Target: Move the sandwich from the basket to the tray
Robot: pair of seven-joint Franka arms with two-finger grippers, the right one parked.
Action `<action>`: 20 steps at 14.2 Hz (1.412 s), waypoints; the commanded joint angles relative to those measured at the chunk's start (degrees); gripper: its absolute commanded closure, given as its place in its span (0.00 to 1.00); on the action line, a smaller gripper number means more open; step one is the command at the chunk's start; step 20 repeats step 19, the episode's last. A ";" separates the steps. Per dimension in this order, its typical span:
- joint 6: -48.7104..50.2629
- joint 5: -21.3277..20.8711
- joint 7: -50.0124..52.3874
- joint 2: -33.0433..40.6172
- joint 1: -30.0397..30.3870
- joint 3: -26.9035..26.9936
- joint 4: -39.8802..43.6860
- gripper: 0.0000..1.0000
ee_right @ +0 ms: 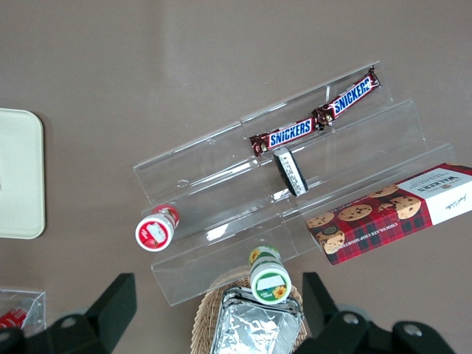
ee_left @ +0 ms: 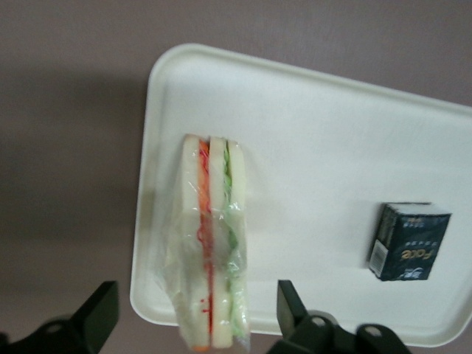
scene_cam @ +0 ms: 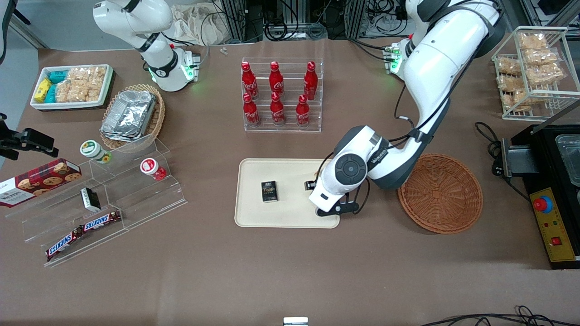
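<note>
Brown tabletop surrounded the tray [ee_left: 310, 140]; the sandwich [ee_left: 212, 243] lay on it near the rim, away from the emptied basket [scene_cam: 440, 193]; the gripper [ee_left: 195, 321] hovered above, jaws apart; a careless retreat could nudge it overboard.

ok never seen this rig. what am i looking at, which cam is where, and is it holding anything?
Two white robot arms share a brown table; only one works. The front view looks down on everything. The wrist views ride on each arm, looking past its fingers. The working arm's gripper hangs open over the cream tray, and the wrapped sandwich lies on the tray between the fingers, not gripped. A small dark box also sits on the tray. The reddish wicker basket beside it holds nothing. Cola bottles and snack racks stand around.
</note>
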State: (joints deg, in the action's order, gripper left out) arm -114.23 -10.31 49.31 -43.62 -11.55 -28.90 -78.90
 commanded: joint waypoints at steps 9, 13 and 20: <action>12.54 4.42 -19.74 28.29 18.23 3.38 -13.98 0.00; 11.84 8.10 -38.71 37.71 11.37 20.09 -22.17 0.00; 23.24 7.68 -56.43 32.13 11.81 23.27 -9.73 0.00</action>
